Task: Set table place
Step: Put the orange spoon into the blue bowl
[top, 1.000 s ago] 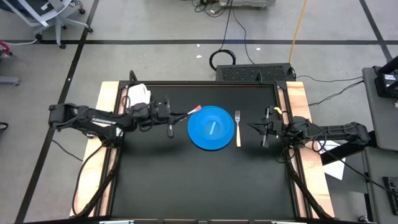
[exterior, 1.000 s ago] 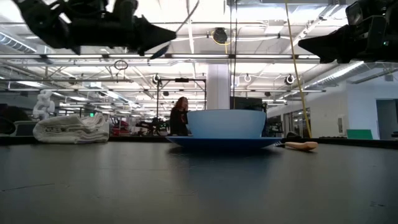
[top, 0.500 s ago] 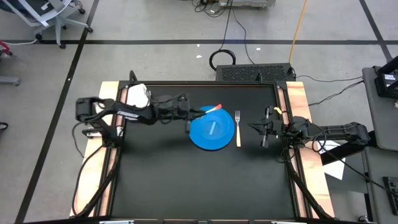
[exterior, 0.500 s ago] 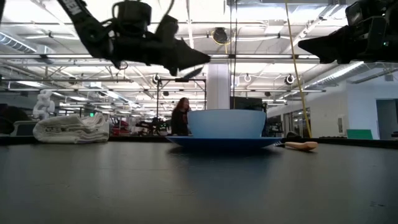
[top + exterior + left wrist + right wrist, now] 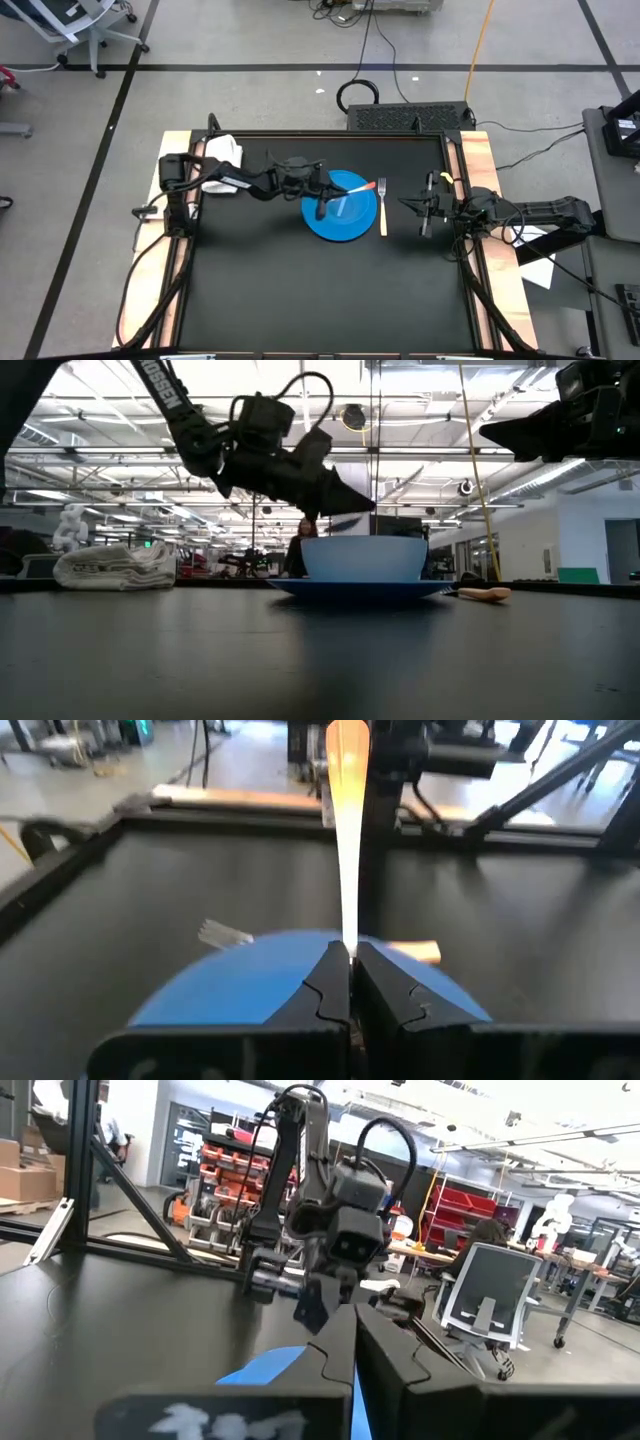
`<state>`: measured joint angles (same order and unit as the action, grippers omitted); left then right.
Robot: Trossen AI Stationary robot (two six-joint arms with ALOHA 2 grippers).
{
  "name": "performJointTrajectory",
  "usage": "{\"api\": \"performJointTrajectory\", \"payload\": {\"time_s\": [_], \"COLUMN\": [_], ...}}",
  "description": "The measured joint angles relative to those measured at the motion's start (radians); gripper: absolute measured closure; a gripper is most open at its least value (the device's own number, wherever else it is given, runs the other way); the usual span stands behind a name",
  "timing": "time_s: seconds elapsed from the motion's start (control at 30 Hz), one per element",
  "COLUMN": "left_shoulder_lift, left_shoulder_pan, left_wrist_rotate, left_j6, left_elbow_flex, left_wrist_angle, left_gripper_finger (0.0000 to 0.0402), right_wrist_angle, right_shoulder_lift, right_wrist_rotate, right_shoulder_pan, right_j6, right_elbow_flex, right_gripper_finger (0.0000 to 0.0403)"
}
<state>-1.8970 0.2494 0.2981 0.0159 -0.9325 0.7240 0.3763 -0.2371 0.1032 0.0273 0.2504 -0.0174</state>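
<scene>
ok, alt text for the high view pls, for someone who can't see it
Seen from above, the left gripper, shut on an orange-handled utensil, reaches over a blue plate on the black table. A fork lies just right of the plate, and the right gripper waits shut beyond it.

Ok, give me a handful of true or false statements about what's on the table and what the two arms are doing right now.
1. The left gripper is shut on a utensil with an orange handle, held over the blue plate. True.
2. A fork lies on the table beside the plate, on the side toward the right arm. True.
3. The right gripper is holding the fork. False: it is shut on nothing, hanging above the table near the right edge, apart from the fork.
4. A white cloth lies near the table's far left corner. True.
5. The plate sits bare, with nothing on it. False: a blue bowl stands on it.
</scene>
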Motion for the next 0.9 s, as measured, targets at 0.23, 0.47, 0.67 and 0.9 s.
{"api": "performJointTrajectory", "payload": {"time_s": [0.23, 0.47, 0.67, 0.9], "left_shoulder_lift": [-0.066, -0.08, -0.08, -0.08], "left_shoulder_pan": [-0.003, -0.004, -0.004, -0.004], "left_wrist_rotate": [0.0, -0.005, -0.008, -0.01], "left_j6": [0.008, 0.038, 0.074, 0.13], "left_elbow_flex": [-0.022, -0.022, -0.021, -0.021], "left_wrist_angle": [-0.027, -0.056, -0.084, -0.142], "left_gripper_finger": [0.0396, 0.0397, 0.0397, 0.0396], "right_wrist_angle": [0.0, 0.0, 0.0, 0.0], "right_shoulder_lift": [0.0, 0.0, 0.0, 0.0], "right_wrist_rotate": [0.0, 0.0, 0.0, 0.0], "right_shoulder_pan": [0.0, 0.0, 0.0, 0.0], "right_j6": [0.0, 0.0, 0.001, 0.005], "right_elbow_flex": [0.0, 0.0, 0.0, 0.0], "right_gripper_finger": [0.0403, 0.0403, 0.0403, 0.0403]}}
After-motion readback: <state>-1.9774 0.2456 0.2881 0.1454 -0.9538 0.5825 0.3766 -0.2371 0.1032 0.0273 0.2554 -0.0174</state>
